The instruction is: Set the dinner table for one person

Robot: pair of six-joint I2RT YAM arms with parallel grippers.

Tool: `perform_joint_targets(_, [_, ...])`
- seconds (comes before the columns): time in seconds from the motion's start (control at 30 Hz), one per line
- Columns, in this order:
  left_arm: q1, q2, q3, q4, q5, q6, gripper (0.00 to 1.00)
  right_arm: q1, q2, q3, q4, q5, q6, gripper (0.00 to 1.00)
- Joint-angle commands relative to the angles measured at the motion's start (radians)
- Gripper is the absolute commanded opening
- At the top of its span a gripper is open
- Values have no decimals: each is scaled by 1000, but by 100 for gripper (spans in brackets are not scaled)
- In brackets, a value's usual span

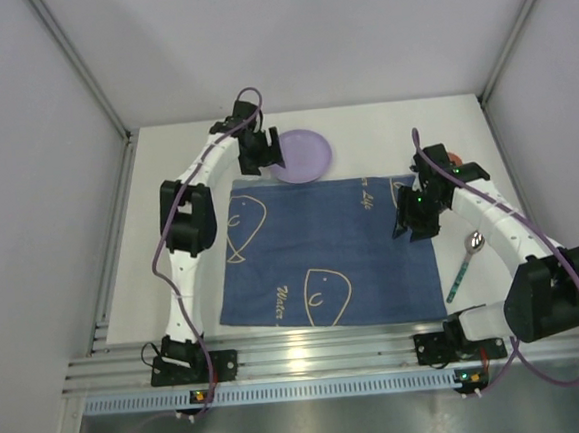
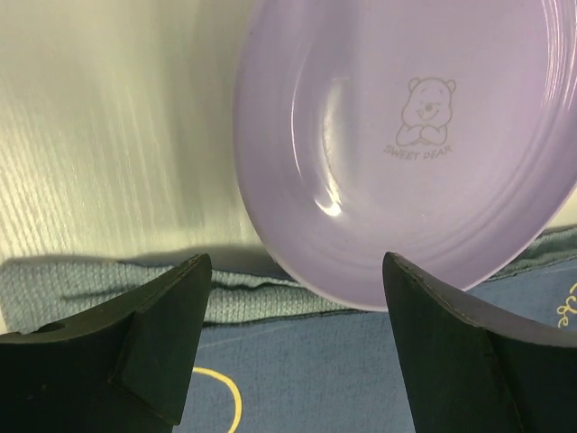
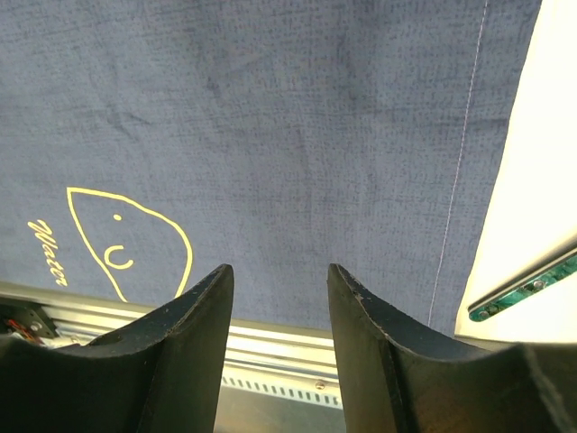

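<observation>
The white dinner table [image 1: 362,120] carries a dark blue cloth [image 1: 322,249] with yellow drawings. A purple plate [image 1: 302,155] with a bear print sits at the cloth's far edge, its near rim over the cloth's hem. My left gripper [image 1: 265,163] is open and empty just left of the plate; in the left wrist view the plate [image 2: 406,135] lies just beyond my open gripper [image 2: 297,271], above the cloth [image 2: 315,361]. My right gripper [image 1: 408,225] is open and empty over the cloth's right part, as the right wrist view [image 3: 275,271] shows. A spoon [image 1: 467,261] with a green handle lies on the table right of the cloth.
The ribbed aluminium rail [image 1: 321,359] runs along the near edge and shows in the right wrist view [image 3: 270,347]. A small red-orange object [image 1: 455,156] is partly hidden behind the right arm. Grey walls enclose the table on three sides. The spoon's handle tip [image 3: 523,289] shows beside the cloth.
</observation>
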Motion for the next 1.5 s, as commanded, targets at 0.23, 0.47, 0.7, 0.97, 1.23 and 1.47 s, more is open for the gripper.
perform_joint_targets(0.23, [9, 120, 112, 97, 77, -77, 43, -10, 35, 25, 9, 21, 11, 46])
perform_joint_targets(0.47, [26, 143, 141, 137, 103, -130, 0, -9, 67, 23, 20, -1, -4, 45])
perform_joint_targets(0.7, [45, 62, 135, 280, 242, -192, 0, -9, 92, 39, 6, 10, -38, 45])
perform_joint_targets(0.97, [25, -225, -108, 309, 333, -138, 0, -9, 115, 76, 9, -2, -47, 47])
perform_joint_targets(1.23, [-177, -465, -657, 278, 325, 3, 0, -9, 150, 88, 39, -28, -72, 48])
perform_joint_targets(1.47, [-316, -471, -836, 303, 187, -75, 0, -9, 120, 62, 47, -53, -75, 48])
